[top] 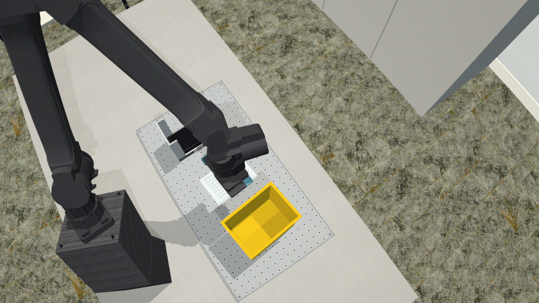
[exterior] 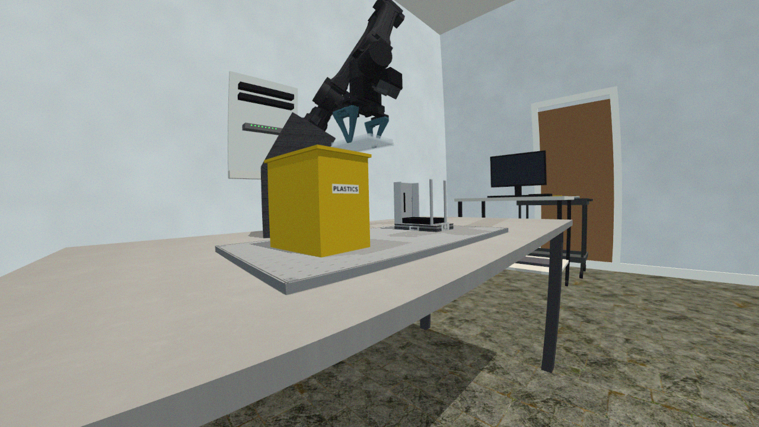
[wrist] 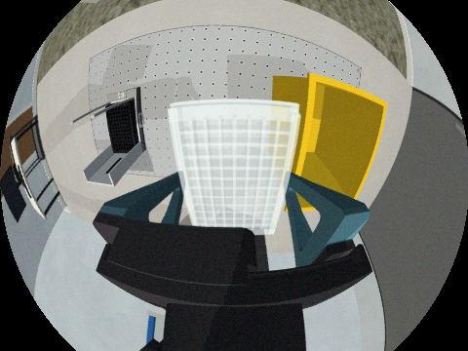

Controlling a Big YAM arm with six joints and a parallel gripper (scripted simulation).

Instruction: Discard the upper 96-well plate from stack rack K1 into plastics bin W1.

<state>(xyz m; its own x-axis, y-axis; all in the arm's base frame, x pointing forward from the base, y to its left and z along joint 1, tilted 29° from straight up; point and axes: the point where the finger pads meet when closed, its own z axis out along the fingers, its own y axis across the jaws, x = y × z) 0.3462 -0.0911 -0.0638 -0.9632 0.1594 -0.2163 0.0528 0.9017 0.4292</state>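
My gripper (exterior: 362, 130) with teal fingers is shut on the clear white 96-well plate (wrist: 233, 163) and holds it flat in the air. The plate (top: 214, 187) hangs between the rack and the bin, just short of the bin's near rim, a little above rim height in the side view (exterior: 366, 141). The yellow plastics bin W1 (top: 261, 219) stands upright and open on the perforated board, labelled PLASTICS (exterior: 345, 188). Stack rack K1 (top: 180, 140) stands at the board's far end with a black plate (top: 187, 138) on it; it also shows in the wrist view (wrist: 121, 127).
The perforated board lies on the beige table. My arm's dark base block (top: 109, 245) stands beside the board. The rack's thin upright posts (exterior: 436, 201) rise above the black plate. A desk with a monitor (exterior: 517, 169) stands off the table.
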